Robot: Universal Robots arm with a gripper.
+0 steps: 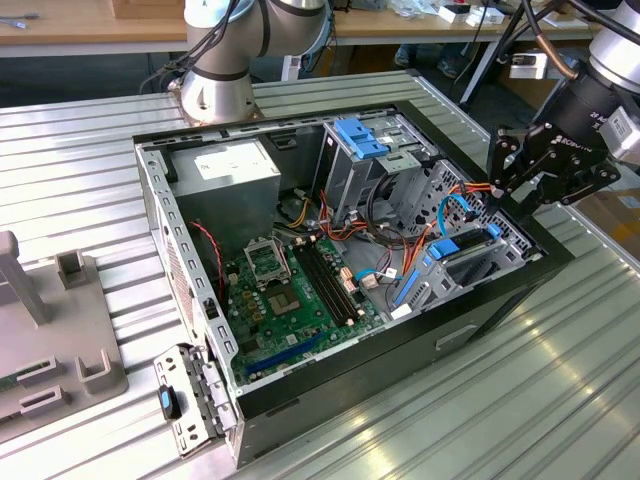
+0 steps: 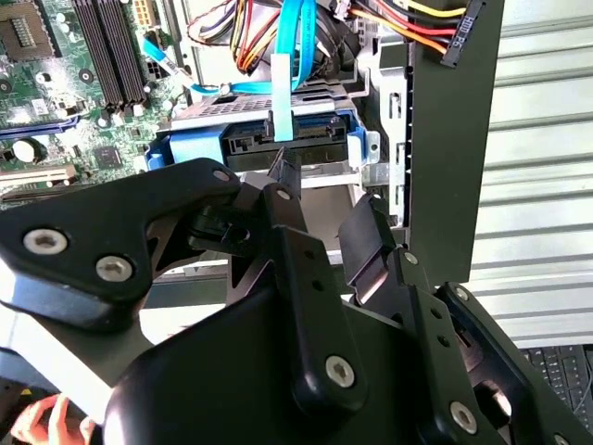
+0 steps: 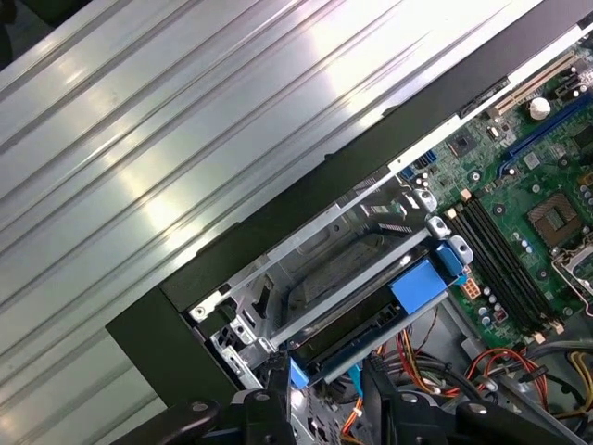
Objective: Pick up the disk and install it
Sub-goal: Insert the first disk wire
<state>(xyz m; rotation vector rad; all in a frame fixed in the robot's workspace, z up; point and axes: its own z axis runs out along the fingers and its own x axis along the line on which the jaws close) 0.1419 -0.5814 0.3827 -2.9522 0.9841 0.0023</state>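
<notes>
The disk, dark with bright blue side rails, lies slightly tilted in the drive bay at the corner of the open computer case on the exterior view's right. A blue flat cable runs to its end connector. My gripper hovers just above that end of the disk, over the case's rim. In the second wrist view the disk lies just beyond the gripper, which is open with nothing between its black fingers. The first wrist view shows the disk seated in the metal bay, with the gripper at its end.
Inside the case are the green motherboard, a grey box with a white label, a metal cage with a light-blue latch and orange and red cables. Grey fixtures stand on the ribbed metal table. A person's fingers show.
</notes>
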